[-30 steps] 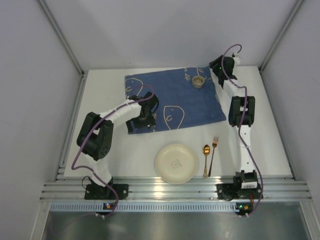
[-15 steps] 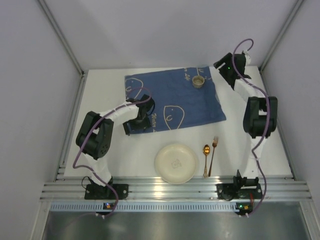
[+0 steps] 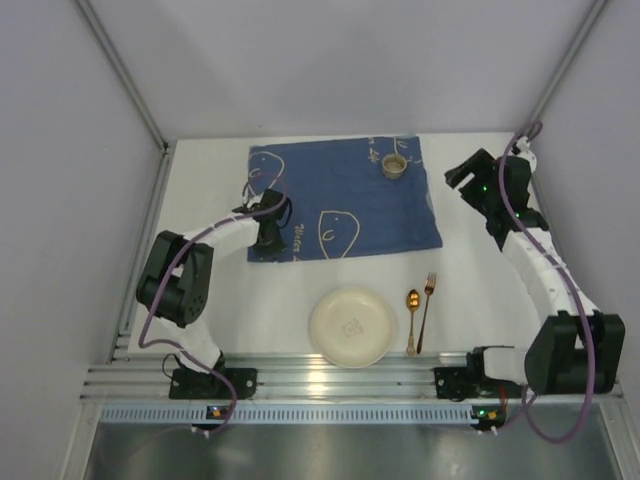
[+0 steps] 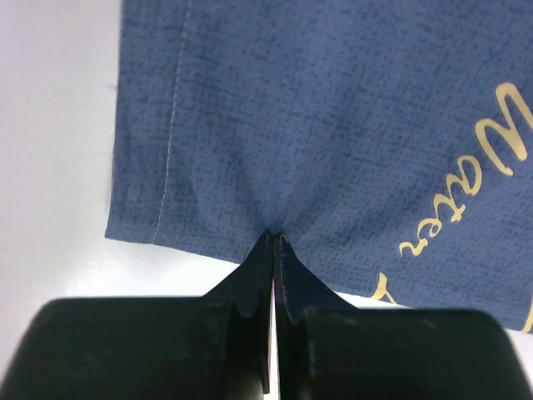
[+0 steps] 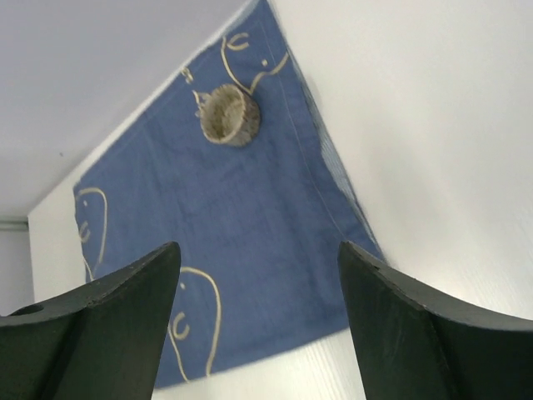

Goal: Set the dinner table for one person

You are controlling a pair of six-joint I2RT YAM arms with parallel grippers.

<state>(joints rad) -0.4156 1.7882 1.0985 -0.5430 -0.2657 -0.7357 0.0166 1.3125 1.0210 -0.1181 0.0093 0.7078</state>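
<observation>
On the smooth white dinner table (image 3: 195,200), the left gripper (image 4: 273,239) pinches the near edge of the soft blue cloth (image 4: 333,125), which puckers there. Laying the cloth straight is the job now, so next comes a slow, gentle pull. A little round cup (image 3: 396,165), maybe clay, sits on it. The right gripper (image 5: 258,254) hangs spread wide, holding nothing.

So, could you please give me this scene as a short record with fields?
table: white, large
cloth: blue, lying on the table's far half
cup: on the cloth, far right part
plate: empty, near edge, off the cloth
spoon, fork: side by side right of the plate, spoon nearer it
left arm: jaws shut on the cloth's near edge, by its left corner
right arm: jaws open, empty, right of the cloth
</observation>
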